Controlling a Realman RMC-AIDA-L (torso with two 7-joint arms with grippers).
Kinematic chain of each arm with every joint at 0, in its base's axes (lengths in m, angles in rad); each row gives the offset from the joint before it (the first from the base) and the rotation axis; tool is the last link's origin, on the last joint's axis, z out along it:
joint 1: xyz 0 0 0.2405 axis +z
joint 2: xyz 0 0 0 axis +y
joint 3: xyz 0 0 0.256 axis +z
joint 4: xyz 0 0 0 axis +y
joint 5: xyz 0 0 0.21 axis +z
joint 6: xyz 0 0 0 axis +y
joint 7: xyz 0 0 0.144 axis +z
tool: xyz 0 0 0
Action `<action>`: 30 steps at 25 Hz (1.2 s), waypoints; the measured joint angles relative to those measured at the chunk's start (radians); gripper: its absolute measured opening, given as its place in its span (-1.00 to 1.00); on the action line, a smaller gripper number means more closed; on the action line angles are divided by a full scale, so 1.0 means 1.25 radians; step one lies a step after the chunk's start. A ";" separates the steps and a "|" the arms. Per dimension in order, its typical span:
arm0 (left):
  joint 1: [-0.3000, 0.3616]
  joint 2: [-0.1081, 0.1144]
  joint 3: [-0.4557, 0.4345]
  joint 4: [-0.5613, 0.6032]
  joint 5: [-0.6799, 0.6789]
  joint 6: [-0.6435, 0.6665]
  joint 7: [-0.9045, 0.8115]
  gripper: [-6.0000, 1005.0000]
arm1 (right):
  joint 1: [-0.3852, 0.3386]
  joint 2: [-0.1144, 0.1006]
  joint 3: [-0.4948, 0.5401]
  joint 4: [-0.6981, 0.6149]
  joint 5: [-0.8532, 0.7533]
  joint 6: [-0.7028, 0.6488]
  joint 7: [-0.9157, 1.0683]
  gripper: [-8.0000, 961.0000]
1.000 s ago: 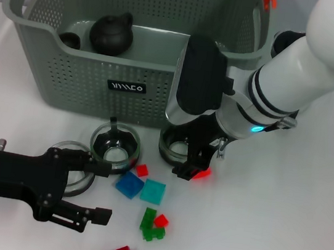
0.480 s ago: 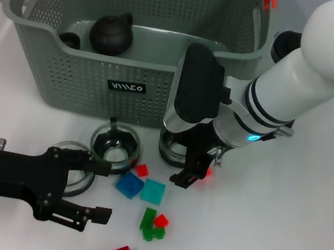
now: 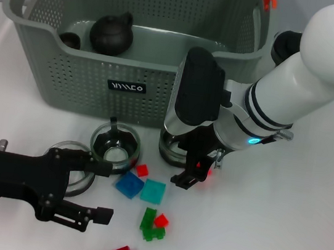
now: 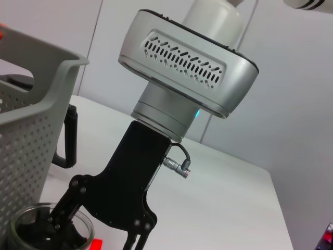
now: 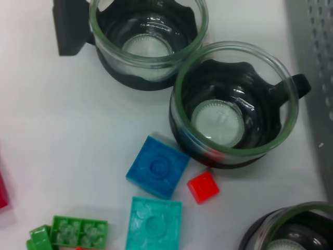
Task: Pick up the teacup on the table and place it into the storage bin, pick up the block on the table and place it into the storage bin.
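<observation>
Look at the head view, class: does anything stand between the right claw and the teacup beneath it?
Nothing visible does. The right claw sits directly at the teacup in front of the storage bin, one finger apparently inside its rim. A small red block lies beside the claw, not between them. The left claw is apart, near another cup.

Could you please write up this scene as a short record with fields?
bin: grey perforated storage bin at the back, holding a dark teapot
cups: three glass teacups on the table in front of the bin, one beside the blocks
blocks: blue block, teal block, small red block, green block
right claw: right claw down beside the rightmost teacup, over a red block
left claw: left claw low over the table near the leftmost teacup, open
</observation>
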 joint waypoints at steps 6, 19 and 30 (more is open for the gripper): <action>0.000 0.001 0.000 0.001 0.000 -0.001 0.000 0.72 | 0.000 0.000 0.000 0.008 0.000 0.008 0.003 0.44; 0.001 0.002 0.000 0.001 -0.001 -0.001 0.000 0.72 | 0.005 -0.001 0.000 0.012 0.000 -0.003 0.003 -0.30; 0.007 0.004 -0.001 0.001 -0.002 0.006 0.000 0.71 | -0.041 -0.009 0.020 -0.119 0.000 -0.095 0.023 -0.86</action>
